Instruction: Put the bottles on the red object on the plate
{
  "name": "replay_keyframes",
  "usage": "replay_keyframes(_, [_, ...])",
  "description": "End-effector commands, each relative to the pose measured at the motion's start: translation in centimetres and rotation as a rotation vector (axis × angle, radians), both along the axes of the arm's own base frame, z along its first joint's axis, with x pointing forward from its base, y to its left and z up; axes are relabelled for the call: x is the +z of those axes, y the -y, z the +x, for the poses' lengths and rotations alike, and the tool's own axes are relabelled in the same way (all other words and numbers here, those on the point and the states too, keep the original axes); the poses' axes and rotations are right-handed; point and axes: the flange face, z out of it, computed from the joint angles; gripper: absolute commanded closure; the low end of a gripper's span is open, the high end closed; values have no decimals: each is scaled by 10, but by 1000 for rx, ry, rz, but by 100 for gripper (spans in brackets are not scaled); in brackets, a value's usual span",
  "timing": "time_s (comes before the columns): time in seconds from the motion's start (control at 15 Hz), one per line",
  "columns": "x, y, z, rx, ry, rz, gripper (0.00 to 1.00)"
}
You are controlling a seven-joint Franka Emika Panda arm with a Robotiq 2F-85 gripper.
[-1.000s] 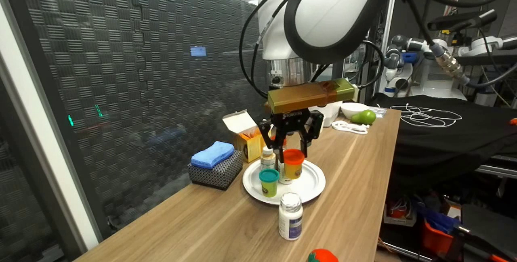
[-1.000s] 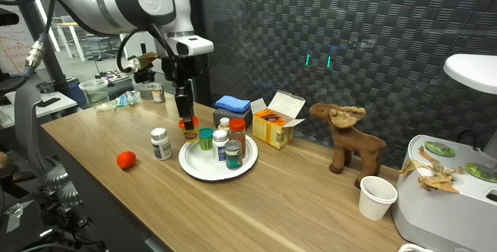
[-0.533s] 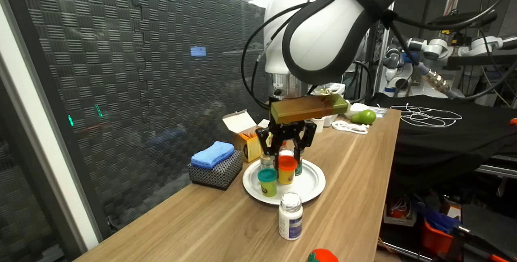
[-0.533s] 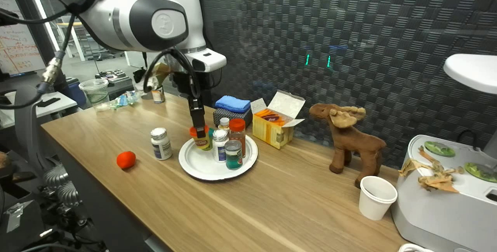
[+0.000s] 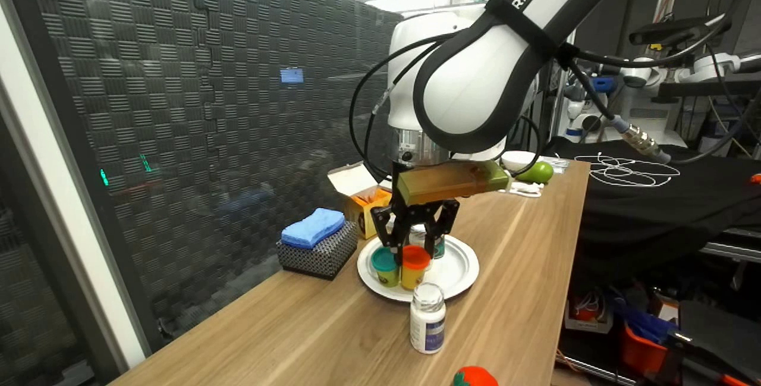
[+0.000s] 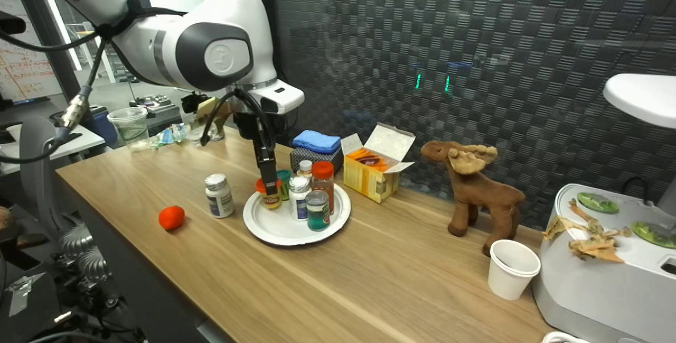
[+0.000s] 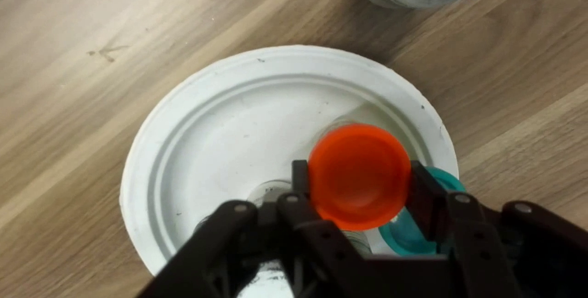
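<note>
Lowered since the earlier frame, the red-lidded tub (image 5: 414,268) is clasped over the plate (image 5: 456,272) by the part-closed tool (image 5: 414,253) in an exterior view; in an exterior view, capped bottles (image 6: 300,201) stand on the plate, a white bottle (image 6: 219,196) on the worktop (image 6: 380,279). Wrist view: fingertips (image 7: 300,175) flank the lid (image 7: 359,181), beside a teal-lidded tub (image 7: 406,235)

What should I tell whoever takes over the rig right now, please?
Gripper: closed on the orange-lidded tub, low at the plate; contact with it unclear.
Done: teal-lidded tub, white bottle, red-capped jar and grey-lidded jar are on the plate; a small bottle behind is partly hidden.
Remaining: release the held tub, then probably bring over the other white bottle, standing on the table.
</note>
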Motion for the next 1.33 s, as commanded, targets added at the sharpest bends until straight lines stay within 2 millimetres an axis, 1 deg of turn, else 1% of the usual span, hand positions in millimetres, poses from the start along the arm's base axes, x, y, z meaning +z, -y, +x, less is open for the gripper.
replay_keyframes(0.0, [6,-2,-6,-4,32,7,71])
replay_keyframes(0.33, [2,9,-4,-32,18,2,71])
replay_keyframes(0.53, [4,17,-1,-43,22,0,71])
replay_keyframes(0.67, [4,17,2,-34,21,-3,21])
replay_keyframes(0.73, [4,17,3,-30,22,-2,19])
replay_keyframes(0.93, [6,15,3,-22,25,-4,0])
replay_keyframes(1.07, [9,12,2,-17,34,-7,0])
replay_keyframes(1.27, [18,1,-1,1,41,-15,0])
